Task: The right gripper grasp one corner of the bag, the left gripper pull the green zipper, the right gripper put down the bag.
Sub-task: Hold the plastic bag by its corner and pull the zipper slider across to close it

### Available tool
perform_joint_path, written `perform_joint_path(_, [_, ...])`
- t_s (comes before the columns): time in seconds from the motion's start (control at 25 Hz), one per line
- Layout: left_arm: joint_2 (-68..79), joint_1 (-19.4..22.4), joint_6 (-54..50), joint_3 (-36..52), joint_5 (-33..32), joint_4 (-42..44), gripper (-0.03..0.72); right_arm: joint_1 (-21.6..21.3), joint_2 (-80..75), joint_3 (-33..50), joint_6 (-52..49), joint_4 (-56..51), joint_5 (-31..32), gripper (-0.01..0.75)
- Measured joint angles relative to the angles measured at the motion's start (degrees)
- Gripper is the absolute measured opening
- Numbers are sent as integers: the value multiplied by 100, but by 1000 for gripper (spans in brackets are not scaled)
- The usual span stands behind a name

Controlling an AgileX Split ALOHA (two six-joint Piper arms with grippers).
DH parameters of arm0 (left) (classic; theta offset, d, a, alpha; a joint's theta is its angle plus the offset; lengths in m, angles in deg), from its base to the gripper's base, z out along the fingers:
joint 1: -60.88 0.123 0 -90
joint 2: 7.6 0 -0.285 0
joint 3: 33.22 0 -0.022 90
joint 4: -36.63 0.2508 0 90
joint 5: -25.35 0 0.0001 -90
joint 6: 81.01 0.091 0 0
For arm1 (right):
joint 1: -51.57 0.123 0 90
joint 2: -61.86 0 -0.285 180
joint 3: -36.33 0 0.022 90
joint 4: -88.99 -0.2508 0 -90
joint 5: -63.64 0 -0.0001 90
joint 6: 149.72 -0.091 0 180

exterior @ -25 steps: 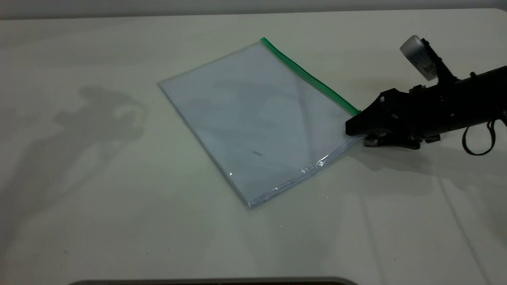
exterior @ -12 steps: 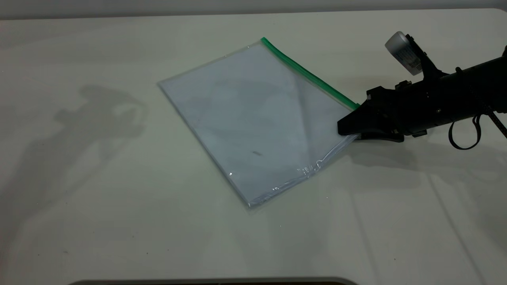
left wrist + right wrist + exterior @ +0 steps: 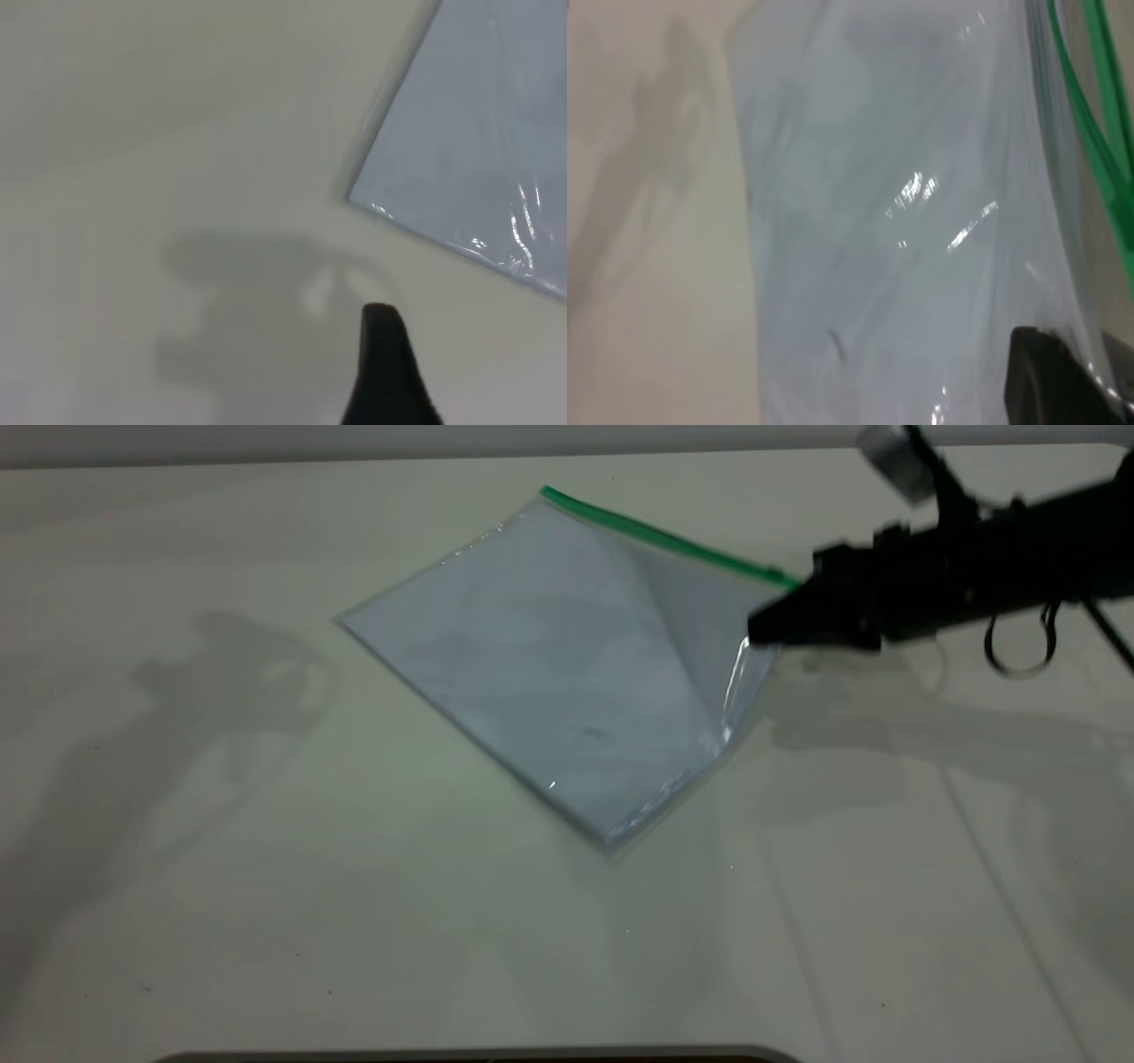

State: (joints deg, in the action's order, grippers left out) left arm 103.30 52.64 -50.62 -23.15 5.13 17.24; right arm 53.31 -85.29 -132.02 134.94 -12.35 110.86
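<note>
The bag [image 3: 567, 646], a clear pouch with white sheets inside, lies slanted on the table with its right corner lifted. The green zipper [image 3: 656, 536] runs along its far edge; I cannot make out the slider tab. My right gripper [image 3: 764, 627] is shut on the bag's right corner, at the zipper's end, and holds it above the table. In the right wrist view the gripper [image 3: 1090, 376] pinches the plastic of the bag [image 3: 904, 221], with the zipper [image 3: 1099, 115] beside it. My left gripper [image 3: 390, 372] hovers over bare table near the bag's left corner [image 3: 478, 150], apart from it.
The pale table [image 3: 266, 886] stretches wide around the bag. The left arm's shadow [image 3: 239, 682] falls on the table left of the bag. A dark rounded edge [image 3: 478, 1056] shows at the front of the exterior view.
My right gripper has risen and moved back with the bag's corner in it. The zipper edge has lifted and the bag's near corner has slid toward the back.
</note>
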Motion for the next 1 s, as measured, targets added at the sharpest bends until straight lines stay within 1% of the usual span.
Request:
perform_joint_path(0.12, [5,-275,554,0,294,-5,560,6,372,-34,64,60,-60,35])
perform_joint_path(0.24, [58,-580,855,-7,683,-5,560,107,748,-33,101,329,-348,35])
perform_joint_path(0.36, [252,-873,1333,-33,1056,-5,556,403,1064,-33,100,692,-841,35])
perform_joint_path(0.48, [514,-1179,1907,-148,1119,-5,536,780,1280,-33,100,1023,-1405,35])
perform_joint_path(0.6, [704,-1389,2260,-258,1119,-5,520,1114,1386,-33,167,1179,-1982,35])
perform_joint_path(0.8, [811,-1493,2631,-437,1191,-5,503,1515,1398,-33,265,1206,-2778,35])
perform_joint_path(1.0, [819,-1493,2596,-458,1326,-77,497,1599,1398,-33,293,1200,-2964,35])
